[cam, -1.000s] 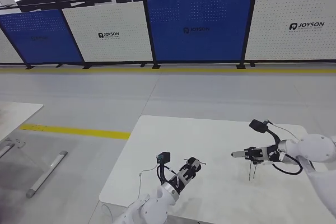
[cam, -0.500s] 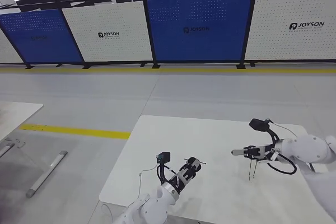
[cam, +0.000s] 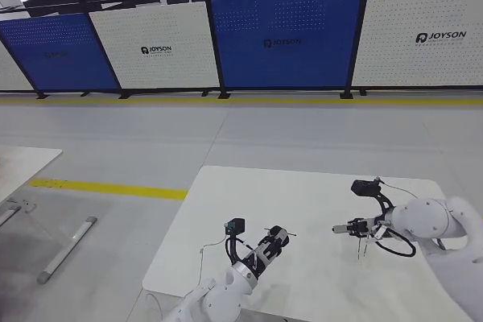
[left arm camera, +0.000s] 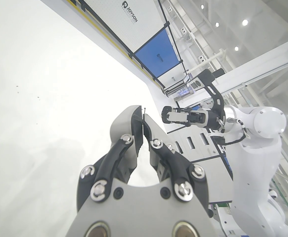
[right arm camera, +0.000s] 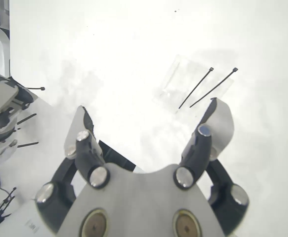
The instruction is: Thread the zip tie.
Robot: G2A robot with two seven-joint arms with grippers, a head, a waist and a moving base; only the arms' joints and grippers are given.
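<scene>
The left claw (left arm camera: 143, 114) is pressed together on a held zip tie (right arm camera: 36, 88), raised over the tabletop (right arm camera: 134, 38) with its head poking out sideways. The right claw (right arm camera: 149, 105) hangs spread above a first loose tie (right arm camera: 195, 88) and a second loose tie (right arm camera: 212, 88), which lie just beside each other on a clear sheet (right arm camera: 169, 82). The likely trouble: closing down could catch both thin ties at once, or drag the slick sheet (it looks barely weighted). Count: three zip ties, one sheet, two claws.
</scene>
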